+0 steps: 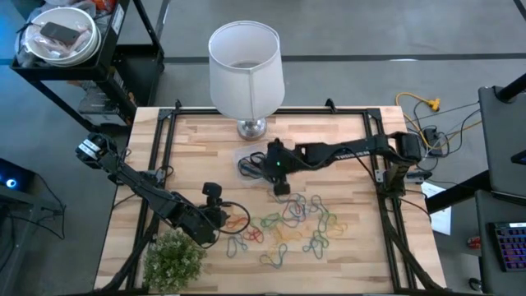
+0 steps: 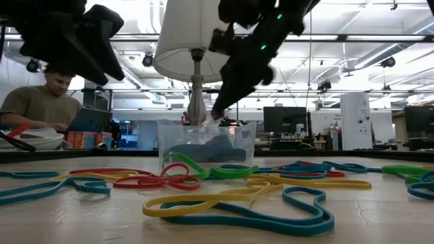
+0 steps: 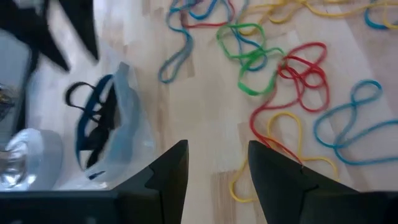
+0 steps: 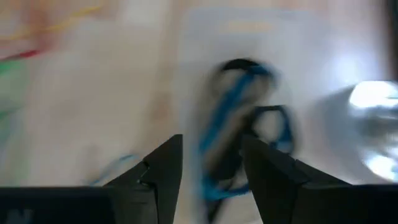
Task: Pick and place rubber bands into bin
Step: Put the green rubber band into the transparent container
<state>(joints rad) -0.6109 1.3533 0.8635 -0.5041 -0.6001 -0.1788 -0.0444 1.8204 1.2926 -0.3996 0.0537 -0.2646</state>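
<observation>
While the right hand hangs over the bin at the worktop's twelve o'clock, fingers spread and empty, a drop looks finished. Next calls for reaching back toward five o'clock, where rubber bands lie scattered. The left hand, released, waits raised at about nine o'clock.

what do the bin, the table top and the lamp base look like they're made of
The bin looks like clear, slightly glossy plastic: the bands inside show through its walls. The table top looks like pale matte wood, with visible grain and plank seams. The lamp base looks like polished metal, silvery and reflective, though plated plastic is possible.
</observation>
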